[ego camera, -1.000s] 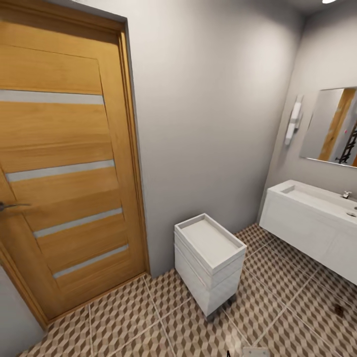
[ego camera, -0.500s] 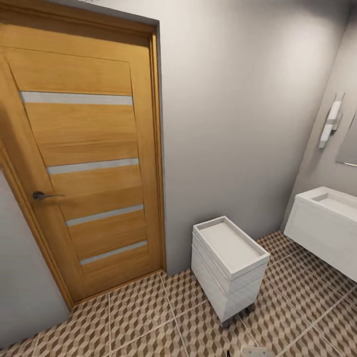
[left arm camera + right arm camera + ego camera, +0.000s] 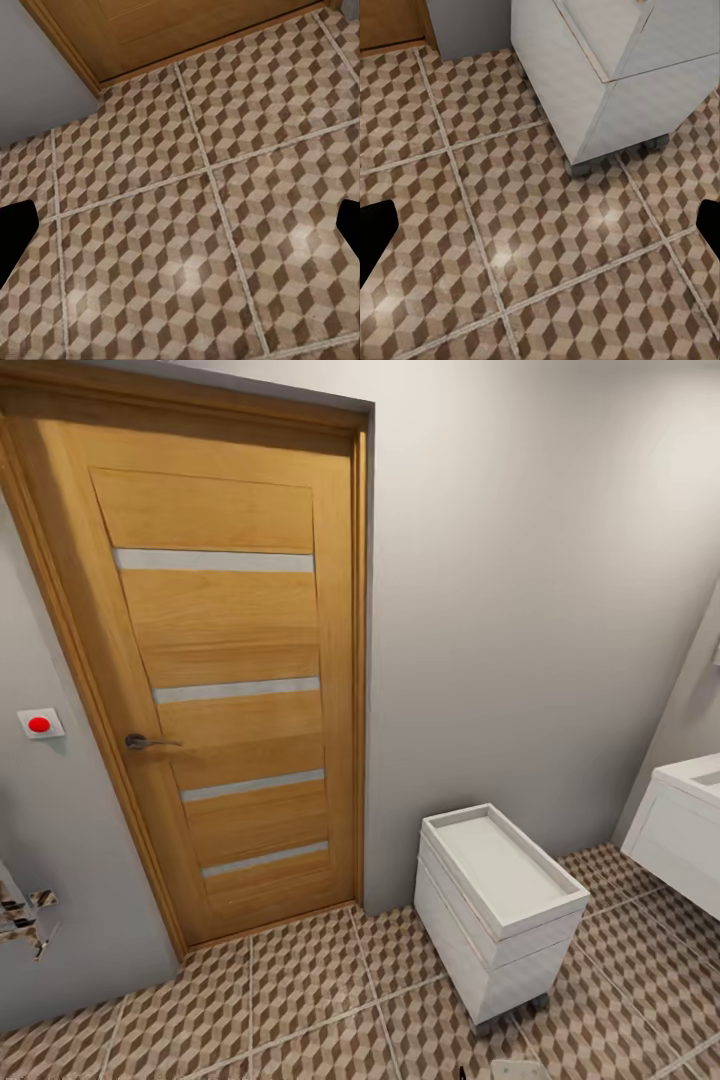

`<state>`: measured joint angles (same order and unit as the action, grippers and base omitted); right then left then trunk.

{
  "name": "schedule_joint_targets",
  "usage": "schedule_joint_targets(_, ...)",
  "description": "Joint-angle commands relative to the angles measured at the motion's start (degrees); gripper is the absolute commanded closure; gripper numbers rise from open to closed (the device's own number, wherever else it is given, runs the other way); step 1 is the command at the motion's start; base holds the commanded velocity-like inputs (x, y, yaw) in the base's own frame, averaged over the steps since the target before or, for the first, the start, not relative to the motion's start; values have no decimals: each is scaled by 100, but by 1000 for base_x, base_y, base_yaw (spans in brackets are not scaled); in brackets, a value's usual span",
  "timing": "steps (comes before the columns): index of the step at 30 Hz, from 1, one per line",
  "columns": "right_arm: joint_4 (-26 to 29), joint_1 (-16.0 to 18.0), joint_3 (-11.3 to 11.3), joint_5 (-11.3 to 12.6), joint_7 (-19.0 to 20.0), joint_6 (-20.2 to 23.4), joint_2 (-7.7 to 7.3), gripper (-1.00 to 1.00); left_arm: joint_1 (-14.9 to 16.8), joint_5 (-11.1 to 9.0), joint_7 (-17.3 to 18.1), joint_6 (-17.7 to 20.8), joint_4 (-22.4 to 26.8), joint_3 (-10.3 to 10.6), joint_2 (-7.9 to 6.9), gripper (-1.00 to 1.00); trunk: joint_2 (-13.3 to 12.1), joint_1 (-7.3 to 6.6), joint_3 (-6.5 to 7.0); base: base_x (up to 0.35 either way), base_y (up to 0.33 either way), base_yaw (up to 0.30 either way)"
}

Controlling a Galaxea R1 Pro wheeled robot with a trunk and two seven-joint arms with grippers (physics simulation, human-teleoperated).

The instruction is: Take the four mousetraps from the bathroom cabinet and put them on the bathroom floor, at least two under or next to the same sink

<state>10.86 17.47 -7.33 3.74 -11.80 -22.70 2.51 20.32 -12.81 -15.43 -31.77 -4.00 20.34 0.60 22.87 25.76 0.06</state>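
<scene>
The mousetraps are out of view. A small white cabinet (image 3: 500, 910) on castors stands shut on the bathroom floor (image 3: 300, 990) beside the grey wall; its tray-like top is bare. One corner of it shows in the right wrist view, cabinet (image 3: 607, 67). A corner of the white bathroom sink (image 3: 685, 820) juts in at the far right. My left gripper (image 3: 180, 229) hangs open over bare cube-pattern tiles near the door sill. Close to the cabinet's castors, my right gripper (image 3: 540, 229) is open above the tiles, holding nothing.
A closed wooden door (image 3: 230, 690) with a metal handle (image 3: 145, 741) fills the wall left of the cabinet. A red wall button (image 3: 39, 724) and a chrome fixture (image 3: 22, 920) are at the far left. Open tiles lie between door and cabinet.
The camera has swung left: the door and cabinet slid rightward in the picture, the mirror and most of the sink dropped out, and the red button and chrome fixture came in.
</scene>
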Motion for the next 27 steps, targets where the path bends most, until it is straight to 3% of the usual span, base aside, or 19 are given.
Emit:
schedule_joint_targets(1,-5,2,-50,39,-30,-15,-4,-100,8,-38,-12,-31,-24,49,5,-100,4,2,-2,0,0,143)
schedule_joint_targets(13,-5,2,-57,23,5,-52,-31,-100,8,-38,-12,-46,-22,49,2,-100,4,2,-2,0,0,54)
schedule_joint_targets(19,-20,2,-58,10,265,-260,-73,-100,9,-38,-12,-48,-22,49,-6,-100,4,2,-2,0,0,5)
schedule_joint_targets(27,-33,2,-54,29,1229,-443,-487,-100,12,-38,-12,-56,-22,49,-20,-100,4,2,-2,0,0,1)
